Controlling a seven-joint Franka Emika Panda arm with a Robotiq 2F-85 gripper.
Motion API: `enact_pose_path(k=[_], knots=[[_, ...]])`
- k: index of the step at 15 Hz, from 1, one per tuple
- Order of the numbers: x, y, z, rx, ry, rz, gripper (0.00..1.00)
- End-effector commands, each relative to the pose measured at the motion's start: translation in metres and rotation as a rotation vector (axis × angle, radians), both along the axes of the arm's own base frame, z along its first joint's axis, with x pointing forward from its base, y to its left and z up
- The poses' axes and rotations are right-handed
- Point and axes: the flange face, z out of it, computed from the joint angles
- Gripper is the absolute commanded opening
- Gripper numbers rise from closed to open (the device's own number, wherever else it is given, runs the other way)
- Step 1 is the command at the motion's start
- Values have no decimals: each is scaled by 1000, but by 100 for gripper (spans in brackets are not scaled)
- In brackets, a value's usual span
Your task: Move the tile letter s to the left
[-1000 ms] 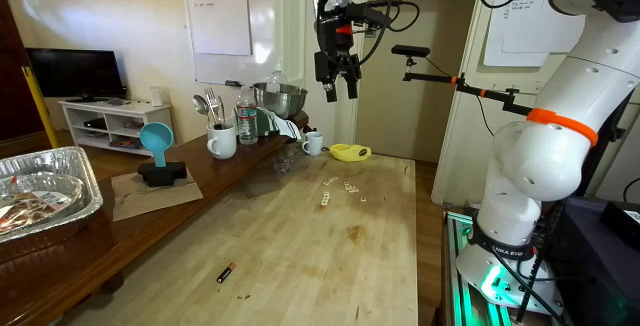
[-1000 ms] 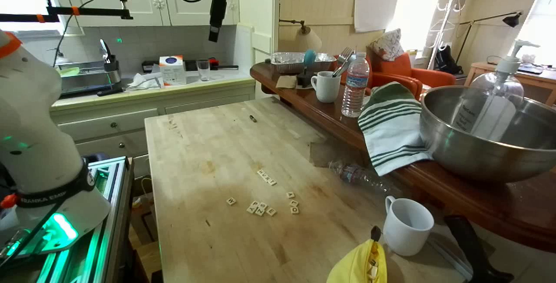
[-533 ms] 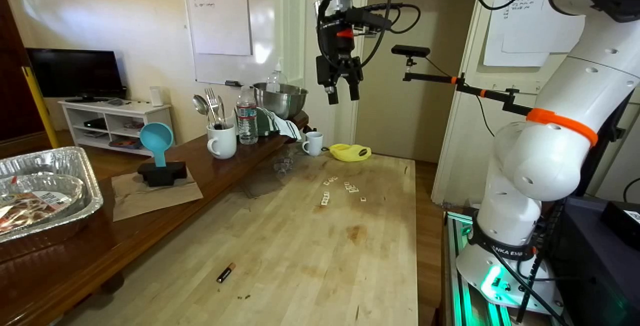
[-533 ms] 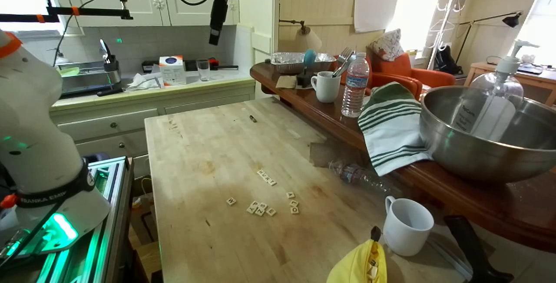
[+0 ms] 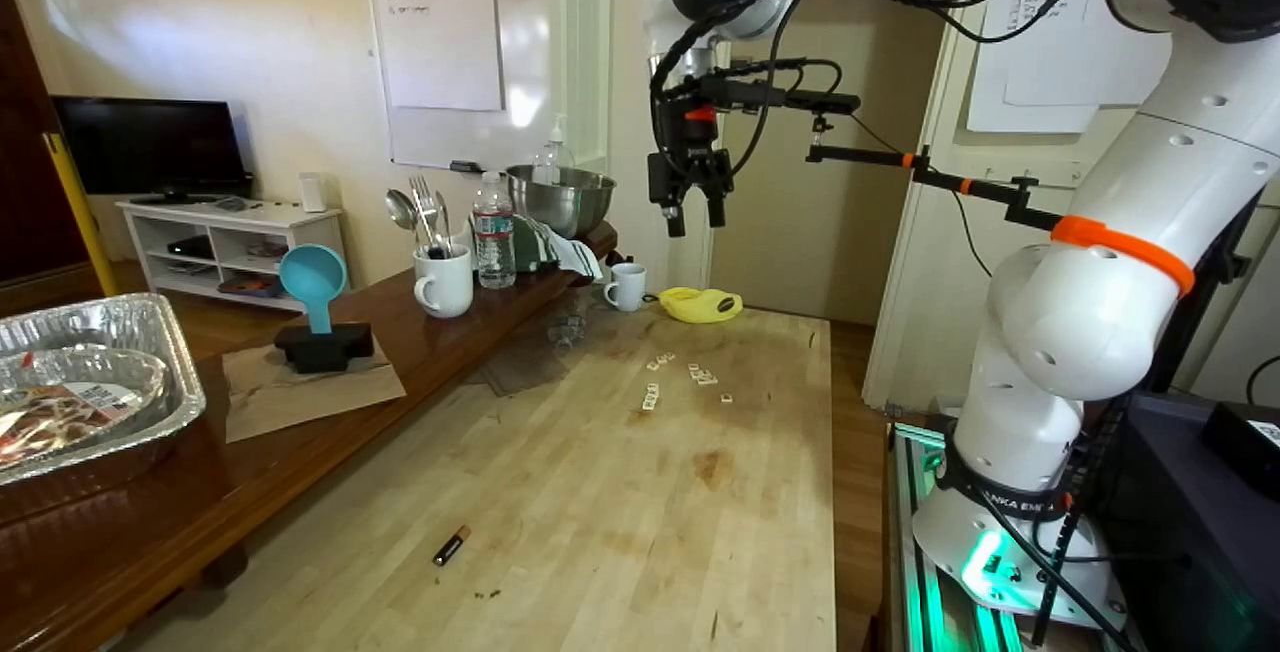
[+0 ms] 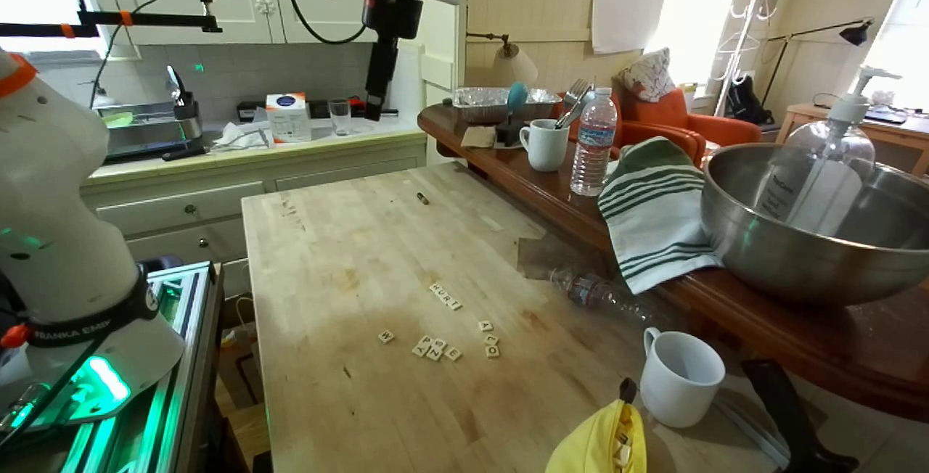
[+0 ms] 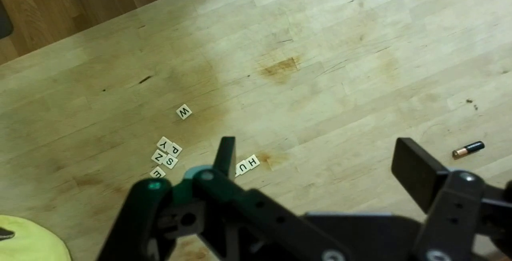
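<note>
In the wrist view the black two-fingered gripper [image 7: 316,157] hides the row of flat white square letter tiles [image 7: 247,164] beyond H, U and a sliver; itself blurred, it runs off the bottom edge, as does the yellow fabric pouch [image 7: 34,240]. In an exterior view the letters on the pale cluster of tiles [image 5: 706,376] are too small to read, so the white square tile marked S [image 7: 170,161] cannot be picked out; the rectangular silver foil tray [image 5: 183,387] is cut off at left. In an exterior view the right edge cuts the round stainless-steel bowl [image 6: 791,262], and the bottom edge a curved black handle [image 6: 784,408].
</note>
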Motion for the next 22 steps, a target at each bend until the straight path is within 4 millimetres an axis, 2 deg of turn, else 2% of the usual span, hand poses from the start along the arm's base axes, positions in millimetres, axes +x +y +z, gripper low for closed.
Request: enact_pose_path(k=[1,4,8,9,11,17,22], knots=[[-8,-23,-27,-14,-32,31,100],[-9,-45,-50,2,-42,45,100],[-11,-77,-71,48,-122,106,100],[-7,-67,-61,30,-89,78,100],[-9,-73,-63,33,-92,75,100],[-11,-65,-62,21,-99,110,100],[-18,-77,-94,-44,-195,195,100]])
